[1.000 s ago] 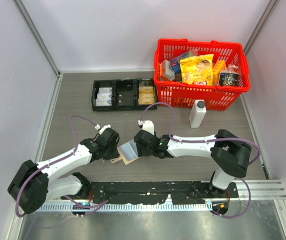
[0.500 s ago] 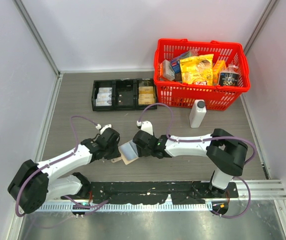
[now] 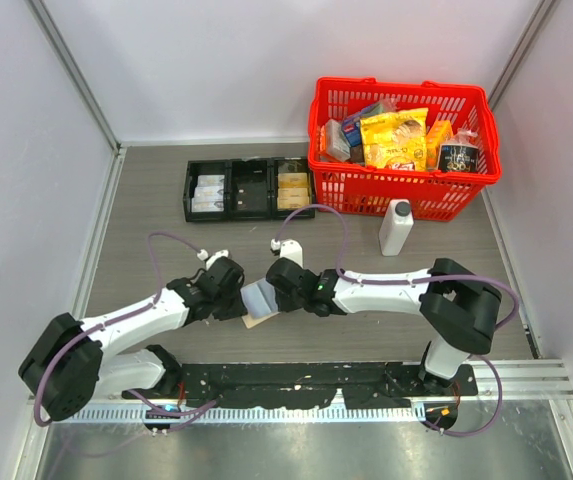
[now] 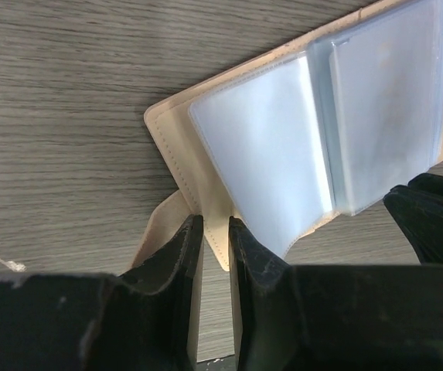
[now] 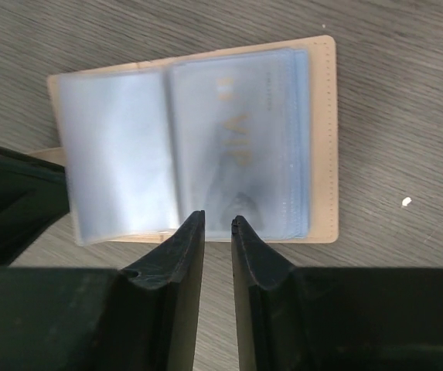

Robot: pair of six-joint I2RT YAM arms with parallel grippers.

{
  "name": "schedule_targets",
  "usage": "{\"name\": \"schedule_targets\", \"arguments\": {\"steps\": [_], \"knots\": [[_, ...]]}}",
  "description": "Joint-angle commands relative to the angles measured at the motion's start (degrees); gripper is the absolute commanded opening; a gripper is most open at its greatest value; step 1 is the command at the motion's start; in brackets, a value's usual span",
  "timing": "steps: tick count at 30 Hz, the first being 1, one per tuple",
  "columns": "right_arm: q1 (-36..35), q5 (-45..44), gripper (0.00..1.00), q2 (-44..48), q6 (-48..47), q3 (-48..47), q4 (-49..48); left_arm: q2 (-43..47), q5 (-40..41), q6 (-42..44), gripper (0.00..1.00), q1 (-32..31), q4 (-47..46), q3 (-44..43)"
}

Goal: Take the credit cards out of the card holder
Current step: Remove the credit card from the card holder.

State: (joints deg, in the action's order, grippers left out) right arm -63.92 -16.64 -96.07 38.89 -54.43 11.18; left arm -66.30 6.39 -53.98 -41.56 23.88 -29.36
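The left gripper (image 4: 212,232) has its jaws pressed nearly together on the stitched tan edge of the card holder (image 4: 167,131), close to the snap tab. That is a thin bite on a soft flap: if the arm pulls before the other side is secure, the cover could slip free, or the whole holder could drag across the table (image 3: 146,220).

The card holder lies open and flat near the middle of the table's near edge, between the two arms, with its cloudy plastic sleeves fanned upward. A card (image 5: 240,143) with pale gold lettering shows through the right-hand sleeves. The sleeves are slick and stacked, so a pinch may catch plastic alone, or several leaves at once, and lift the holder instead of drawing a card out.

The right gripper (image 5: 212,224) has its jaws drawn close, a slim gap left, with the tips at the sleeves' near edge. I cannot tell whether they nip anything. The two claws sit just beside each other, so a careless swing risks a knock.

There is bare table to the left of the holder towards the left wall. The black tray (image 3: 249,189) stands well apart near the far edge, while the white bottle (image 3: 395,227) and red basket (image 3: 403,150) crowd the far right corner
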Motion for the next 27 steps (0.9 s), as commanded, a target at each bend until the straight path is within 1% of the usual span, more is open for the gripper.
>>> {"name": "schedule_targets", "arguments": {"steps": [1, 5, 7, 8, 9, 10, 12, 14, 17, 24, 27], "knots": [[-0.2, 1.1, 0.25, 3.3, -0.7, -0.3, -3.5, -0.4, -1.2, -1.4, 0.22, -0.5, -4.0, 0.6], [-0.3, 0.6, 0.25, 4.0, -0.7, 0.2, -4.2, 0.0, -1.5, -1.9, 0.22, -0.7, -4.4, 0.9], [-0.3, -2.7, 0.33, 4.1, -0.2, 0.1, -2.5, 0.6, -0.8, -1.8, 0.22, -0.8, -3.0, 0.5], [-0.3, -4.2, 0.40, 4.1, 0.0, -0.1, -0.7, 1.4, 0.1, -1.7, 0.22, -0.9, -1.6, 0.1], [-0.3, -6.0, 0.44, 4.0, 0.0, -0.3, 0.1, 2.1, 1.6, -1.4, 0.22, -0.9, -0.2, -0.3], [-0.3, -7.0, 0.50, 3.7, 0.1, -0.6, 1.5, 3.1, 2.9, -1.2, 0.22, -0.9, 1.4, -0.8], [-0.3, -7.8, 0.54, 3.1, 0.1, -0.8, 2.4, 4.9, 5.0, -1.0, 0.22, -0.7, 4.0, -1.7], [-0.3, -7.3, 0.56, 2.6, 0.3, -0.8, 1.9, 6.4, 6.5, -1.0, 0.23, -0.8, 5.4, -1.9], [-0.3, -6.0, 0.56, 1.4, 0.4, -0.9, 1.0, 6.8, 7.5, -1.0, 0.24, -0.8, 5.0, -1.4], [-0.4, -4.5, 0.56, -1.0, 0.2, -1.3, -0.5, 1.0, 6.4, -0.1, 0.23, -0.8, 1.7, -1.3], [-0.2, -4.2, 0.56, -1.9, 0.6, -1.3, -0.1, -0.1, 5.6, -0.1, 0.22, -0.8, 0.7, -1.2]]}}
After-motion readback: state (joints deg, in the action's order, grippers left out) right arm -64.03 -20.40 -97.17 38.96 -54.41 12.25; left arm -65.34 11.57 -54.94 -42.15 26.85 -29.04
